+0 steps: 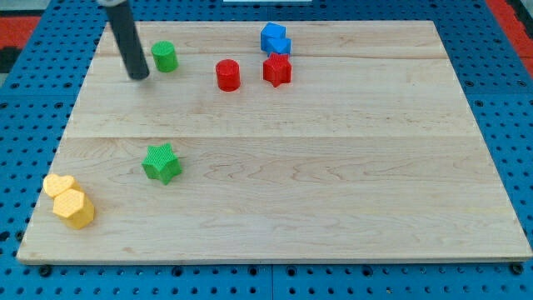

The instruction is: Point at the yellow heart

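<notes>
The yellow heart (58,185) lies at the view's lower left, near the board's left edge, touching a yellow hexagonal block (74,208) just below it. My tip (139,77) is at the upper left of the board, far above the yellow heart and just left of a green cylinder (165,57). The rod rises from the tip toward the view's top.
A green star (161,162) lies left of centre. A red cylinder (227,75) and a red star (277,70) sit near the top centre, with a blue block (275,39) just above the red star. The wooden board (333,167) rests on a blue pegboard.
</notes>
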